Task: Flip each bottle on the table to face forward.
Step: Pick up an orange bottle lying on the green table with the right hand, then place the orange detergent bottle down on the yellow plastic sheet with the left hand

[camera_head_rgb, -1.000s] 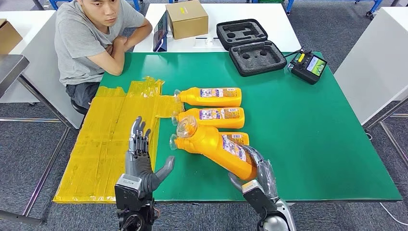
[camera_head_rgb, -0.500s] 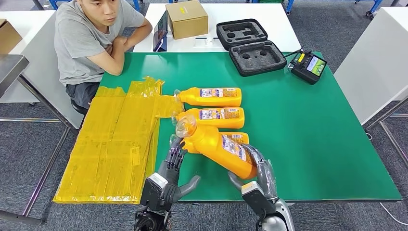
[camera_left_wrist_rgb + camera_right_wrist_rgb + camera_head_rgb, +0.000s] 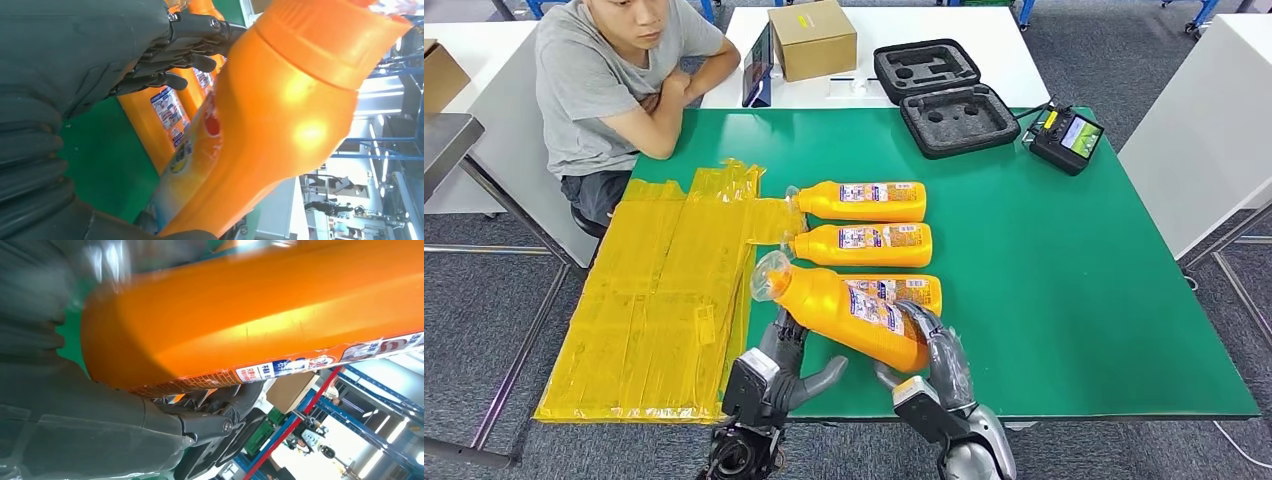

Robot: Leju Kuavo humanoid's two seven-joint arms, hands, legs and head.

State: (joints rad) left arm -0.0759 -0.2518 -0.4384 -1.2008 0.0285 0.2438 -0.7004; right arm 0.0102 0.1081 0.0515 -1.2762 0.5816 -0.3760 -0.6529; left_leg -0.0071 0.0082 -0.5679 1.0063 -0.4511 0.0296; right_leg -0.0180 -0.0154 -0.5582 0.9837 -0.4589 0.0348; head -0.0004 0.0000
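Note:
Three orange bottles lie on the green table (image 3: 1074, 290) with clear caps pointing left: the far one (image 3: 864, 200), the middle one (image 3: 869, 243) and a near one (image 3: 916, 288), partly hidden. A further orange bottle (image 3: 839, 308) (image 3: 280, 115) (image 3: 260, 315) is lifted at a slant above the near one. My right hand (image 3: 929, 365) (image 3: 100, 430) grips its base end. My left hand (image 3: 789, 365) (image 3: 100, 75) is spread under its neck end, fingers (image 3: 185, 50) behind the bottle and thumb apart. I cannot tell whether it touches.
A yellow plastic sheet (image 3: 664, 290) covers the table's left side. A seated person (image 3: 614, 80) leans on the far left corner. A black foam case (image 3: 944, 95) and a controller (image 3: 1064, 135) sit at the back; a cardboard box (image 3: 814, 38) stands on the white table behind.
My left hand moved right from above the yellow sheet to under the lifted bottle. The bottle in my right hand swung its cap end left and lower.

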